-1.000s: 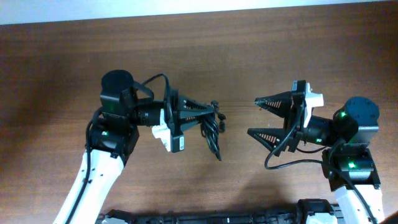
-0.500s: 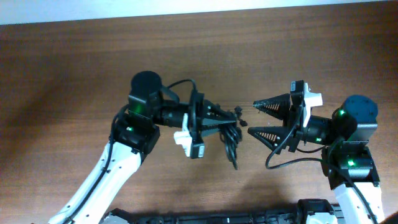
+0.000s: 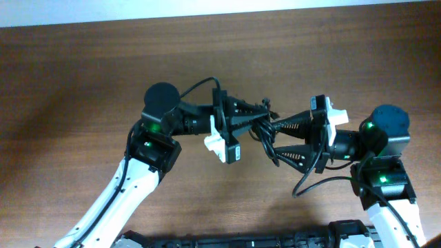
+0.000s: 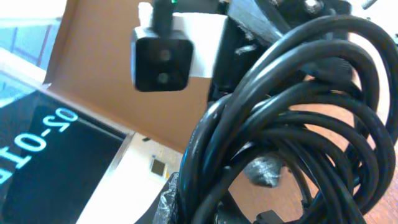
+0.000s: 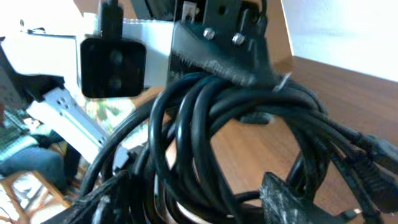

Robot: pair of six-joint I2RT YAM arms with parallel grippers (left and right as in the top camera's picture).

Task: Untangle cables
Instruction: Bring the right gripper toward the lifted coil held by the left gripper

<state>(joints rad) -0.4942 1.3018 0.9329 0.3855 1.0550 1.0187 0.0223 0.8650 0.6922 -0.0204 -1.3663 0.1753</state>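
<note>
The cables (image 3: 266, 140) are a bundle of thin black cords, lifted off the wooden table (image 3: 83, 76) between the two arms. My left gripper (image 3: 258, 125) reaches in from the left and is shut on the bundle's upper part. My right gripper (image 3: 275, 140) comes from the right, its two fingers apart above and below the loops. In the left wrist view the coiled cables (image 4: 298, 124) fill much of the right half. In the right wrist view the cables (image 5: 205, 124) pass between my fingers (image 5: 283, 196), with wood showing beside one finger.
The two grippers almost meet nose to nose at the table's middle. The right arm's camera block (image 4: 160, 59) shows in the left wrist view, the left arm's camera block (image 5: 112, 62) in the right wrist view. A thicker arm wire (image 3: 313, 182) loops under the right wrist.
The left arm has carried the bundle to the right into the right gripper's jaws. The right gripper moved slightly left and its fingers have narrowed around the loops.
</note>
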